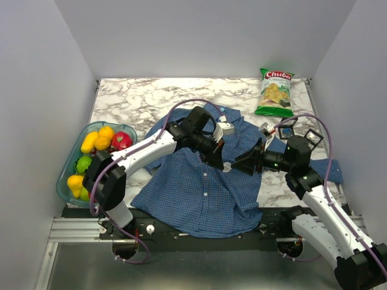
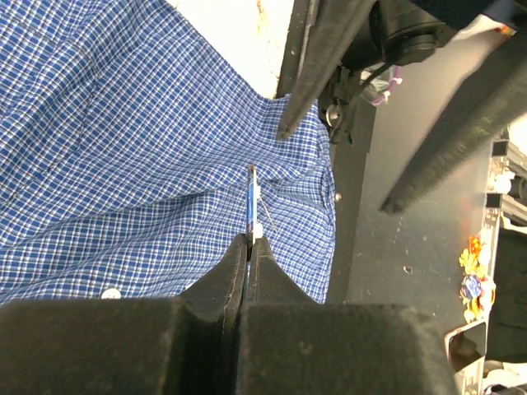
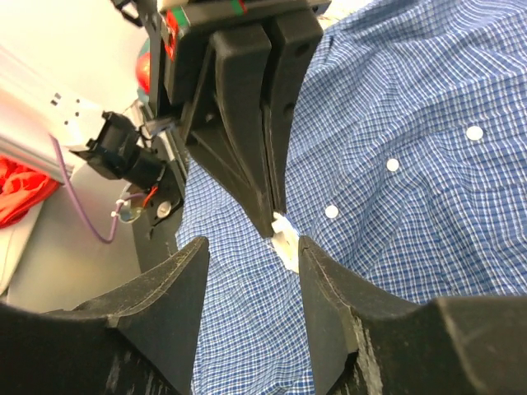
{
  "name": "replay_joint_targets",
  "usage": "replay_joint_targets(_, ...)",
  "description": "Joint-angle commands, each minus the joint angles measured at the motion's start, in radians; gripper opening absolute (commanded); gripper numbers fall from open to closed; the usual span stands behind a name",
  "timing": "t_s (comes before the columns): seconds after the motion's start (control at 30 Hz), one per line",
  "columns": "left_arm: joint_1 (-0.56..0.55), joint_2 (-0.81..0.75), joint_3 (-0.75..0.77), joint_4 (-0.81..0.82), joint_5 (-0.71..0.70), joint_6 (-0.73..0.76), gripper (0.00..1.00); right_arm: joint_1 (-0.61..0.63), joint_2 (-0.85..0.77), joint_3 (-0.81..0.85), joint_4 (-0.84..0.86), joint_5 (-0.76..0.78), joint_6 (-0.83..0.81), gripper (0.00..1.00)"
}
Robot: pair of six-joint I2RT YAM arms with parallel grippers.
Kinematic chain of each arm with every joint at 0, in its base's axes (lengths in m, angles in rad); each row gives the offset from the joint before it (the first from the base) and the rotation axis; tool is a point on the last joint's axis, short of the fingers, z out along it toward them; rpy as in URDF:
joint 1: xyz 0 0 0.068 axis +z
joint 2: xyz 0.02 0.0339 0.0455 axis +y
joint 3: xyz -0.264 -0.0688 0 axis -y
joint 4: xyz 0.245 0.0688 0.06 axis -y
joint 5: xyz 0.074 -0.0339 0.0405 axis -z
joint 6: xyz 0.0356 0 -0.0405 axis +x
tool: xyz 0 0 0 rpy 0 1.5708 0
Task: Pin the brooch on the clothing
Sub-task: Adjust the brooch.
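The clothing (image 1: 199,187), a blue checked shirt with white buttons, lies spread on the marble table. My left gripper (image 1: 222,164) hovers over its middle, shut on the brooch (image 2: 252,202), a thin flat piece with a blue edge and a white back that sticks out past the fingertips (image 2: 239,255). In the right wrist view the brooch's white end (image 3: 284,234) hangs between the fingers of my right gripper (image 3: 254,247), which stands open around it. It is close to the right-hand finger (image 3: 325,271) and apart from the other. Shirt cloth (image 3: 412,99) lies just below.
A green chip bag (image 1: 275,92) lies at the back right of the table. A teal bowl (image 1: 60,181) of toy fruit stands at the left edge. Both arms meet above the shirt. The metal frame runs along the near edge.
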Motion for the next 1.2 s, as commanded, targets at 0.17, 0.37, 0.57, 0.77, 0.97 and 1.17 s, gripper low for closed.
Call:
replay_joint_targets(0.17, 0.003, -0.049, 0.001, -0.062, 0.138, 0.062, 0.0, 0.021, 0.067, -0.002, 0.033, -0.043, -0.01, 0.52)
replay_joint_targets(0.37, 0.001, -0.052, 0.01, -0.065, 0.164, 0.062, 0.0, 0.042, 0.072, 0.006, 0.033, -0.035, -0.015, 0.49)
replay_joint_targets(0.57, 0.003, -0.047, 0.022, -0.066, 0.176, 0.062, 0.0, 0.07, 0.087, 0.009, 0.033, -0.045, -0.021, 0.41)
replay_joint_targets(0.77, 0.003, -0.047, 0.019, -0.068, 0.184, 0.062, 0.0, 0.081, 0.09, 0.012, 0.033, -0.066, -0.018, 0.32)
replay_joint_targets(0.97, 0.003, -0.058, 0.012, -0.037, 0.191, 0.056, 0.0, 0.092, 0.104, 0.014, 0.033, -0.078, -0.019, 0.14)
replay_joint_targets(1.17, 0.004, -0.092, -0.033, 0.065, 0.21, -0.001, 0.08, 0.093, 0.068, 0.012, 0.031, -0.063, -0.021, 0.01)
